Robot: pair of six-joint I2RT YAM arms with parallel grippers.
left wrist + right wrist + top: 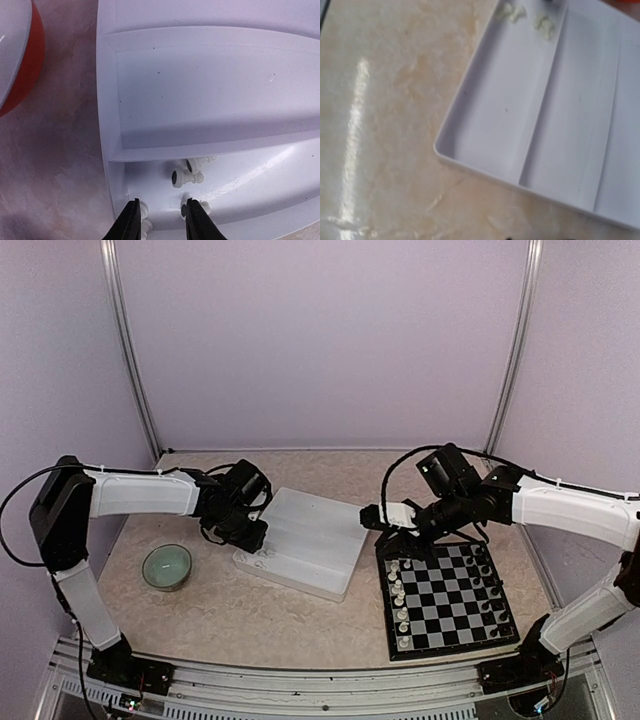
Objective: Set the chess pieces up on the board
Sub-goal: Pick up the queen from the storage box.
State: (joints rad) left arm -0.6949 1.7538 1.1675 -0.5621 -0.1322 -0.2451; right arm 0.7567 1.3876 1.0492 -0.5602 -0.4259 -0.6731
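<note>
The left tool (162, 221) hangs low over the left end of the white tray (210, 100), in the narrow compartment where the remaining white chess pieces (187, 177) lie on their sides. Its fingers (129, 225) stand moderately apart with bare tray floor between them, so it holds nothing. 1 piece lies against the inner side of each finger, and 2 more lie just beyond. The tips point down at the floor, which suits lifting a toppled piece from above. With a piece at either finger, though, I judge that closing here could pinch both or push them aside, so a small shift to centre on 1 seems needed.

The right tool (372, 517) hovers above the table (290, 615), between the tray and the far-left corner of the board (445, 602). Its wrist view shows almost nothing of its fingers, so I cannot tell whether it is wide, narrow or carrying anything.

On the board, white pieces (399, 592) stand along the left edge and black ones (486, 580) along the right, facing each other across open squares. The setup looks well along.
</note>
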